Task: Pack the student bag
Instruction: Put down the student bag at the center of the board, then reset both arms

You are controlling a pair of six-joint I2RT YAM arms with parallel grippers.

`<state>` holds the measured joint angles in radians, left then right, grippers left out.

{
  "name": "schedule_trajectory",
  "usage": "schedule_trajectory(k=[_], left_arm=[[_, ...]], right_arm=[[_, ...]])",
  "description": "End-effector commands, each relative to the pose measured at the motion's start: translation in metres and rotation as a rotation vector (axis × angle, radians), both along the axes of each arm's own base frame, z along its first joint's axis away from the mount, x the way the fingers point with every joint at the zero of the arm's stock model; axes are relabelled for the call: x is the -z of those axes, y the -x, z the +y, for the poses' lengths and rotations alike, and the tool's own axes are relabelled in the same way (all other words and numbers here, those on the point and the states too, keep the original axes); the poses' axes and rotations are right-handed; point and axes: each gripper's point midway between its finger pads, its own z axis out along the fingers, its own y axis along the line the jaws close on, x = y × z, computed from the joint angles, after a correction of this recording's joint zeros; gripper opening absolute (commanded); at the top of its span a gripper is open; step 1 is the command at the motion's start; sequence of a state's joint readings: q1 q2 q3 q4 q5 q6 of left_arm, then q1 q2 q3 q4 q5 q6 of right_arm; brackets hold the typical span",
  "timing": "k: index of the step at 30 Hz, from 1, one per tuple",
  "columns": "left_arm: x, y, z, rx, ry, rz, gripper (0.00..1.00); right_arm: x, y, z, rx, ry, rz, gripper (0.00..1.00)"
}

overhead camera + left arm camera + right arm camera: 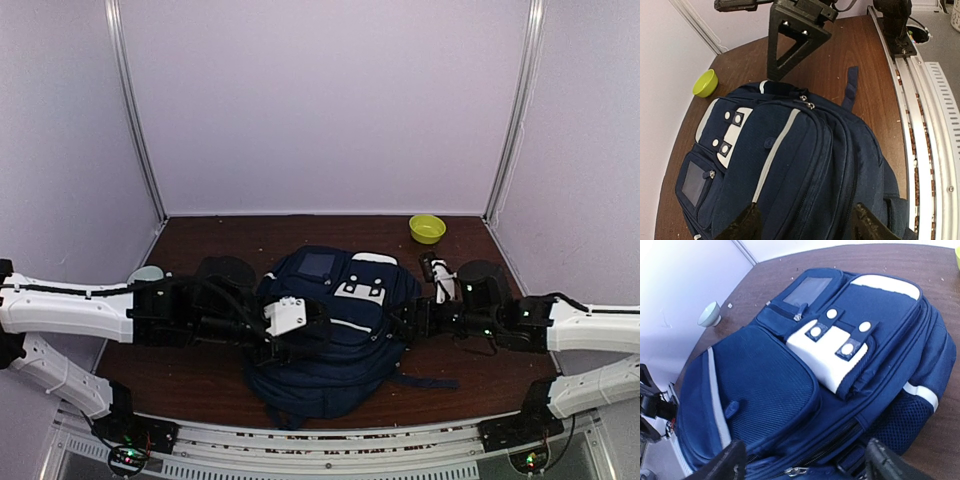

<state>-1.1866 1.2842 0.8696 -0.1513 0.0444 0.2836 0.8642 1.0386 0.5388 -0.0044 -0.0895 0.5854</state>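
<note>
The student bag [335,335], navy with a white stripe and a white dotted patch, lies flat in the middle of the table. My left gripper [315,338] hovers over its left side. In the left wrist view the left gripper [807,227] is open, its dark fingertips [746,224] spread over the bag [790,165] near its zipped seams. My right gripper [398,325] is at the bag's right edge. In the right wrist view the right gripper [802,465] is open above the bag [790,365], with a metal zipper pull [797,471] between its fingers. Neither holds anything.
A green bowl [427,228] sits at the back right. A pale cup [148,272] stands at the far left by the left arm. Purple walls enclose three sides; a metal rail [927,150] runs along the near edge.
</note>
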Motion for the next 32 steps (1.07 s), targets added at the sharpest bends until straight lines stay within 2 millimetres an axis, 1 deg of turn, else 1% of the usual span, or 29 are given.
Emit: schedule_trajectory(k=[1, 3, 5, 7, 8, 9, 12, 14, 15, 18, 20, 21, 23, 25, 27, 32], left_arm=[[-0.034, -0.004, -0.009, -0.017, 0.093, -0.015, 0.67], [-0.042, -0.014, -0.006, -0.077, 0.111, -0.037, 0.72], [-0.048, -0.03, 0.001, -0.166, 0.113, -0.061, 0.74], [-0.055, -0.047, 0.009, -0.25, 0.121, -0.069, 0.75], [-0.059, -0.055, 0.014, -0.294, 0.128, -0.076, 0.76], [-0.061, -0.065, 0.021, -0.352, 0.133, -0.087, 0.78], [-0.067, -0.098, 0.052, -0.551, 0.139, -0.117, 0.87], [-0.068, -0.118, 0.078, -0.688, 0.145, -0.124, 0.89], [-0.068, -0.129, 0.094, -0.763, 0.148, -0.126, 0.91], [-0.067, -0.147, 0.134, -0.946, 0.176, -0.123, 0.96], [-0.065, -0.153, 0.153, -1.02, 0.198, -0.114, 0.97], [-0.064, -0.154, 0.159, -1.041, 0.206, -0.108, 0.97], [-0.062, -0.155, 0.166, -1.064, 0.219, -0.103, 0.97], [-0.061, -0.155, 0.168, -1.071, 0.223, -0.102, 0.97], [-0.06, -0.154, 0.168, -1.073, 0.222, -0.099, 0.97], [-0.06, -0.154, 0.169, -1.077, 0.228, -0.094, 0.97]], right_arm=[[-0.032, -0.008, -0.014, 0.034, 0.069, -0.093, 0.88], [-0.044, -0.014, -0.024, 0.08, 0.096, -0.13, 0.92], [-0.053, -0.024, -0.044, 0.18, 0.137, -0.171, 0.94], [-0.063, -0.035, -0.071, 0.328, 0.175, -0.212, 0.97], [-0.067, -0.04, -0.089, 0.417, 0.199, -0.238, 1.0], [-0.073, -0.044, -0.102, 0.481, 0.206, -0.263, 1.0], [-0.082, -0.048, -0.133, 0.631, 0.227, -0.332, 1.0], [-0.083, -0.047, -0.151, 0.718, 0.247, -0.357, 1.0], [-0.082, -0.047, -0.156, 0.74, 0.255, -0.364, 1.0], [-0.076, -0.046, -0.158, 0.729, 0.286, -0.385, 1.0], [-0.07, -0.044, -0.155, 0.703, 0.281, -0.388, 1.0], [-0.069, -0.043, -0.156, 0.699, 0.266, -0.392, 1.0], [-0.068, -0.041, -0.155, 0.693, 0.237, -0.403, 1.0], [-0.065, -0.039, -0.155, 0.681, 0.223, -0.414, 1.0], [-0.065, -0.038, -0.154, 0.669, 0.2, -0.433, 1.0], [-0.06, -0.038, -0.152, 0.662, 0.205, -0.441, 1.0]])
